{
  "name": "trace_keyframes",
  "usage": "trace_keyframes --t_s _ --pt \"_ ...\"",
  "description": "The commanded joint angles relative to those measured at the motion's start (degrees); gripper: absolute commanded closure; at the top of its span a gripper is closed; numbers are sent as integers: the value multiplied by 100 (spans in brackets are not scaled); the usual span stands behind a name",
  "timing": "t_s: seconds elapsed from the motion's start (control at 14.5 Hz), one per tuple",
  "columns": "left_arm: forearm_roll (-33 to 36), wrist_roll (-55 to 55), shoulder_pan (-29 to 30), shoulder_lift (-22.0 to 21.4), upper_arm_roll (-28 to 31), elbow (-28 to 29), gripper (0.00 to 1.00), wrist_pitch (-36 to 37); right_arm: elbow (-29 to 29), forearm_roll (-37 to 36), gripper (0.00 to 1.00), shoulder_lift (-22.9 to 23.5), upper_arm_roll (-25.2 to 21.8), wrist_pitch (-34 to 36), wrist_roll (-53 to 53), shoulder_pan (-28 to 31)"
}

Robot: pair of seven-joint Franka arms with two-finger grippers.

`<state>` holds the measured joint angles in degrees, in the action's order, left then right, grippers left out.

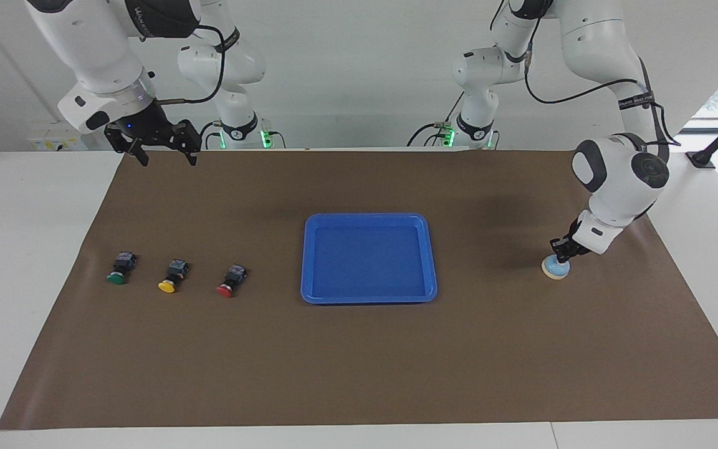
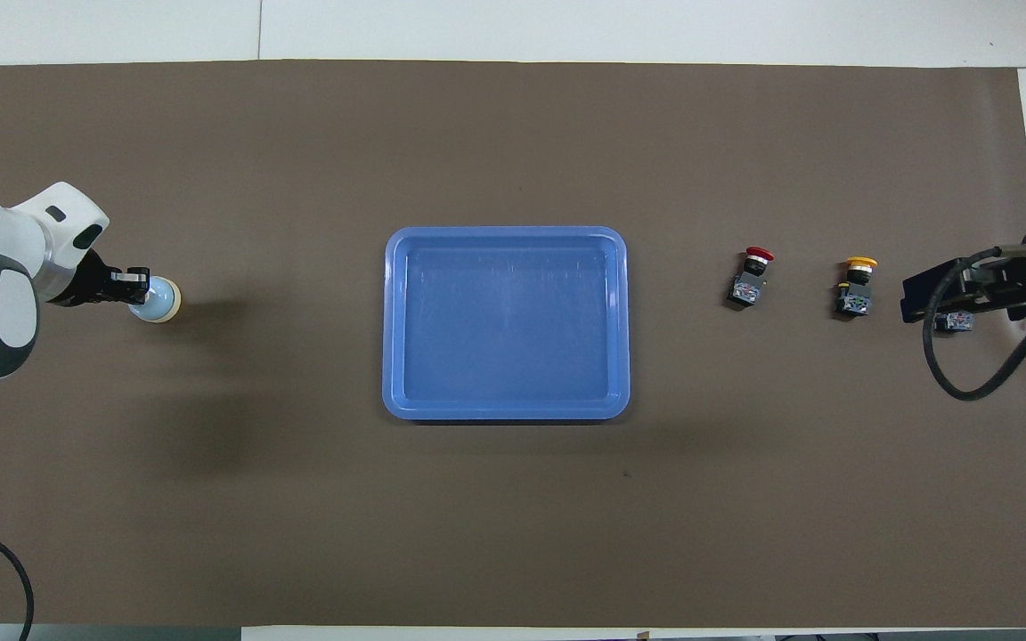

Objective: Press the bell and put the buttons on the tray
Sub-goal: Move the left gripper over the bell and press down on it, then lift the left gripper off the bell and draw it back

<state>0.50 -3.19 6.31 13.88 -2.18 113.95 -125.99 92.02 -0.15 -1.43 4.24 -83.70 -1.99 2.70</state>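
Observation:
The light-blue bell (image 1: 556, 269) (image 2: 158, 300) sits on the brown mat toward the left arm's end. My left gripper (image 1: 562, 255) (image 2: 136, 280) is shut, its tips down on the bell's top, hiding the knob. The blue tray (image 1: 310, 262) (image 2: 393, 325) lies bare at mid-table. The green button (image 1: 117, 272), yellow button (image 1: 171, 280) (image 2: 856, 286) and red button (image 1: 229, 284) (image 2: 752, 277) lie in a row toward the right arm's end. My right gripper (image 1: 164, 157) (image 2: 954, 303) hangs open, high over the mat's edge by its base, covering most of the green button from overhead.
A brown mat (image 1: 359, 362) covers the table, with white tabletop (image 1: 22, 249) at both ends. A black cable (image 2: 967, 374) loops down from the right arm's wrist.

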Motion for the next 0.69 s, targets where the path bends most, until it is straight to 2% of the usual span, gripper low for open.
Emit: trace_keyframes --t_s 0.0,0.28,0.62 --pt "47 29 -42 19 -2 -451 100 635 115 94 0 -103 41 -23 128 100" --pt "29 230 -174 -375 -28 -900 100 1699 115 94 0 -103 41 -23 128 100" --pt "-6 503 -429 -982 -37 -953 100 2184 115 94 0 -103 41 -23 120 100"
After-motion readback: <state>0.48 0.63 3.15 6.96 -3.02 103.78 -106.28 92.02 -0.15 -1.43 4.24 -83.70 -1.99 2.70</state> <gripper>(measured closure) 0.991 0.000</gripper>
